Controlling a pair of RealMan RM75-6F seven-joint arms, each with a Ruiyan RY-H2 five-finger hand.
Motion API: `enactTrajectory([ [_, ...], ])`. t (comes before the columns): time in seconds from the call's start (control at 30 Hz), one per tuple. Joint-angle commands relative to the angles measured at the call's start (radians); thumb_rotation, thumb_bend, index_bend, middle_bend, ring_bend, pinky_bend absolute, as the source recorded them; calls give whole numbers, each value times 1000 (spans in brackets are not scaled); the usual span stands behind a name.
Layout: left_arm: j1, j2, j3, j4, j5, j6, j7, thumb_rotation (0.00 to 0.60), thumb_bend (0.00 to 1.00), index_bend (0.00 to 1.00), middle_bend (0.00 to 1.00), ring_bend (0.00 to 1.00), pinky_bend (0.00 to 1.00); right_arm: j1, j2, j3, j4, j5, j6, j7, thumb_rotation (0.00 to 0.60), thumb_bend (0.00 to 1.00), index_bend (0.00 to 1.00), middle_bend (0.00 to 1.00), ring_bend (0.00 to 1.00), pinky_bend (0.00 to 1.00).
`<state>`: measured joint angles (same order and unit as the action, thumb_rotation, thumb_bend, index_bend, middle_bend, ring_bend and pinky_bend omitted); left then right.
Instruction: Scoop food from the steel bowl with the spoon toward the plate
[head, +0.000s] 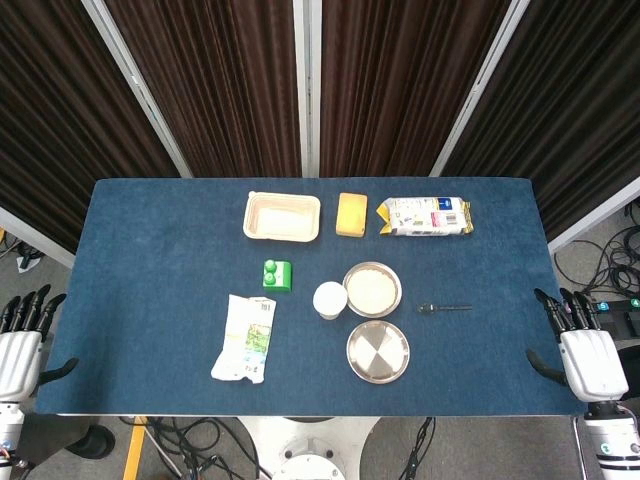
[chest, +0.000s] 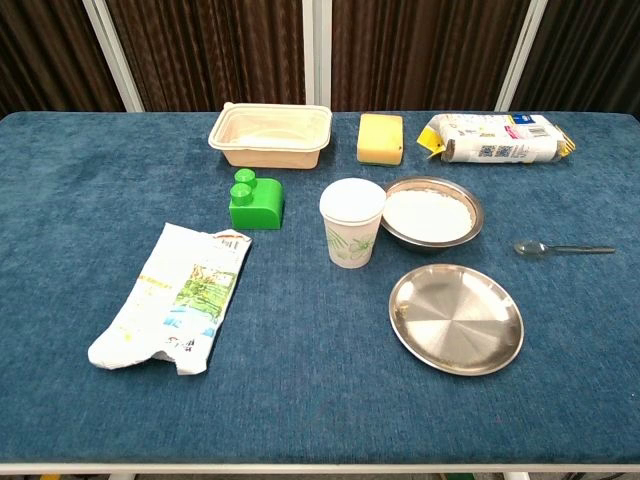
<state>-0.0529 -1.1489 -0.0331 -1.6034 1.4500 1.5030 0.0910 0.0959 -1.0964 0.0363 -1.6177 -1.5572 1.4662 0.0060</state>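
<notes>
**Hands parked at the table's sides, spoon untouched**

Nothing of the task looks started. The spoon (chest: 560, 248) lies flat on the blue table (head: 150, 230) toward its right edge, handle pointing right, bowl end turned toward the steel bowl (chest: 432, 213), a layout that seems meant for an easy pickup by the right hand. The bowl, filled with pale food, sits near the table's middle; the empty steel plate (chest: 456, 318) lies just in front of it toward the near edge, so the scoop has only a short way to travel. A paper cup (chest: 351, 222) stands just left of the bowl.

The right hand (head: 590, 358) hovers off the near right corner, fingers spread, holding nothing. The left hand (head: 20, 345) waits off the near left corner, likewise spread and empty. Neither touches anything.
</notes>
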Motion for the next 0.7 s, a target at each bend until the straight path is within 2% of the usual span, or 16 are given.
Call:
enactTrajectory([
  [0.03, -1, -6, -4, 9, 5, 4, -6, 600, 26, 166, 126, 16, 20, 1, -1, 0, -1, 3, -4, -1, 600, 170, 2, 186, 0, 0],
  [0.3, 0, -20, -8, 29, 17, 16, -11, 600, 26, 166, 126, 16, 20, 11, 0, 2, -6, -1, -14, -6, 600, 170, 10, 195, 0, 0],
  [0.47, 0, -25, -7, 39, 16, 12, -16, 600, 26, 166, 126, 16, 20, 24, -5, 8, 3, 5, -32, -11, 600, 231, 62, 234, 0, 13],
  [0.57, -3, -30, -9, 45, 18, 9, -17, 600, 26, 166, 126, 16, 20, 58, -21, 20, 22, 20, -82, -28, 600, 261, 145, 280, 10, 33],
  [0.6, -9, -29, -13, 41, 21, 8, -14, 600, 26, 166, 126, 16, 20, 79, -31, 26, 34, 24, -111, -39, 600, 270, 211, 308, 19, 44],
  [0.7, -12, -26, -13, 33, 19, 0, -7, 600, 26, 166, 125, 16, 20, 141, -73, 42, 84, 41, -198, -61, 600, 274, 326, 354, 44, 49],
])
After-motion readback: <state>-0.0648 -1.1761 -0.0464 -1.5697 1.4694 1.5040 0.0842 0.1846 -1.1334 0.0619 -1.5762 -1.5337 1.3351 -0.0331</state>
